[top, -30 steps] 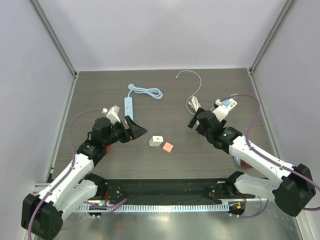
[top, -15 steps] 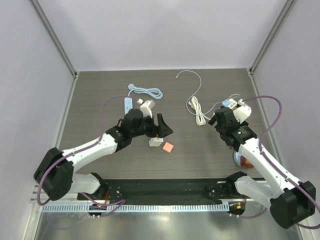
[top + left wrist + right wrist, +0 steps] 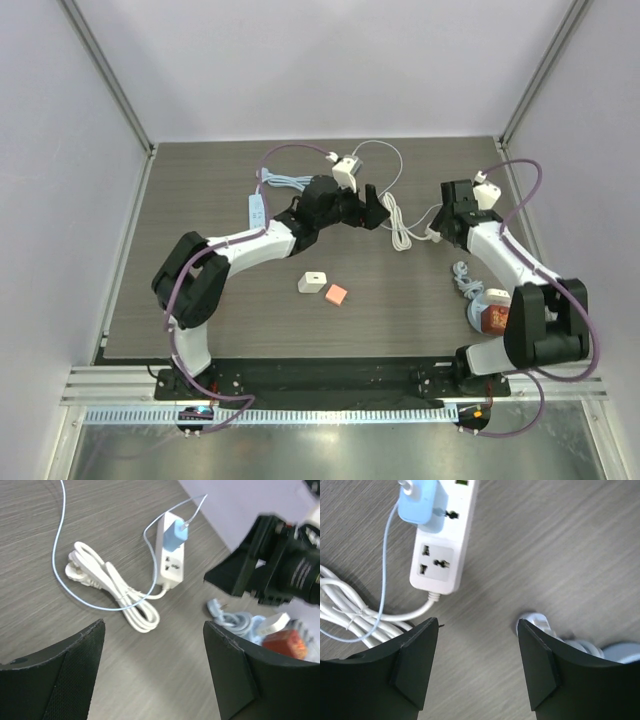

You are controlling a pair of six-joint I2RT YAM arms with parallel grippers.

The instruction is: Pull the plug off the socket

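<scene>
Blue plug (image 3: 422, 505) sits in the white socket strip (image 3: 440, 562), flat on the worktop (image 3: 545, 540) beside a coiled white cord (image 3: 115, 587). Right claw (image 3: 477, 625) hangs over the strip's cord end, jaws apart. Left claw (image 3: 154, 630) hangs over the coil, jaws apart.

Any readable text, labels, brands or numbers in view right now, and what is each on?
No text reads clearly in any view.
White power strip: socket holes only, no lettering visible.
Blue plug: no marking visible.
Second power strip: dark marks, too small to read.
Red box: blurred, nothing readable.
</scene>
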